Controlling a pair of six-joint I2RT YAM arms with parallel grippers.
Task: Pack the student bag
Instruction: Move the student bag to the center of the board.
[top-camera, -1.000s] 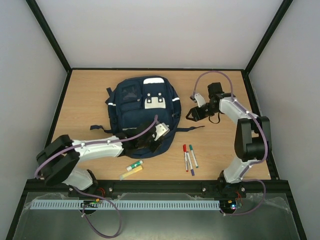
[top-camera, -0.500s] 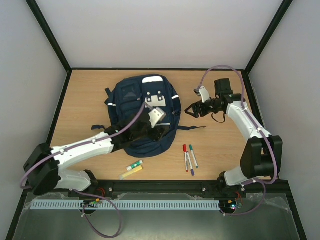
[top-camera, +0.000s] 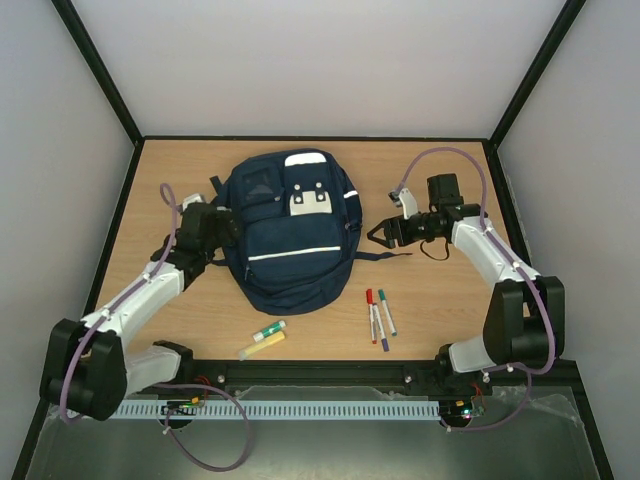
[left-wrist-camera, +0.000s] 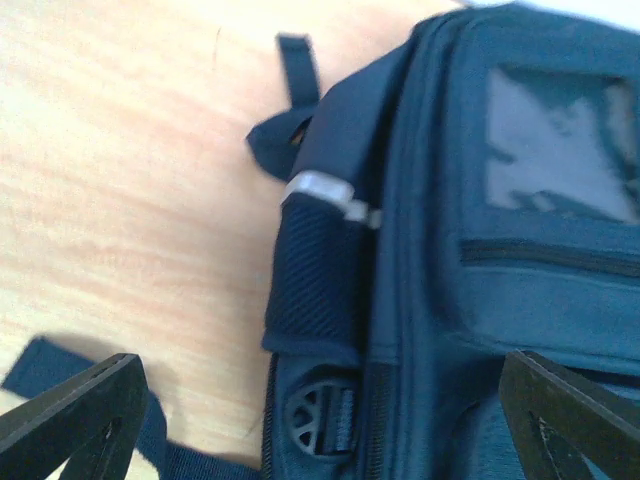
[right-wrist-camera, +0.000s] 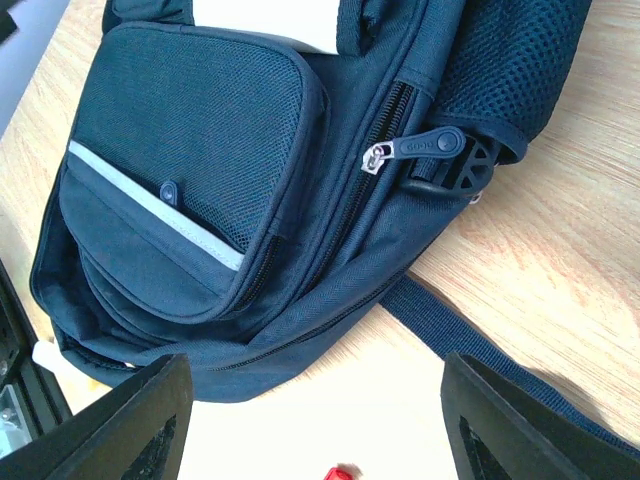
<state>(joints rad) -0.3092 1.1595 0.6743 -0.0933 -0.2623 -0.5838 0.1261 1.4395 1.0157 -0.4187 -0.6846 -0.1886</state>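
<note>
**Student bag laid flat, flanked by 2 open grippers**

The student bag (top-camera: 293, 240) is laid front-up in the middle of the wooden table (top-camera: 450, 300), with its top turned toward the far edge. A white reflective stripe is seen across the front pocket, and a pale square patch is seen above it. Dark straps are spread out on the wood at both sides.

The left gripper (top-camera: 224, 230) is held at the bag's left side, about halfway down. In the left wrist view its fingers (left-wrist-camera: 75, 420) are spread wide and nothing is gripped; a mesh side pocket and a buckle are seen beneath them.

The right gripper (top-camera: 384, 235) is pointed at the bag's right side and is kept just apart from it. Its jaws are also parted and nothing is held. In the right wrist view a zip pull (right-wrist-camera: 420, 147) is seen beside the front pocket.

3 markers (top-camera: 378, 317) are laid near the bag's lower right corner. A green and white stick and a yellow one are laid in front of the bag.
</note>
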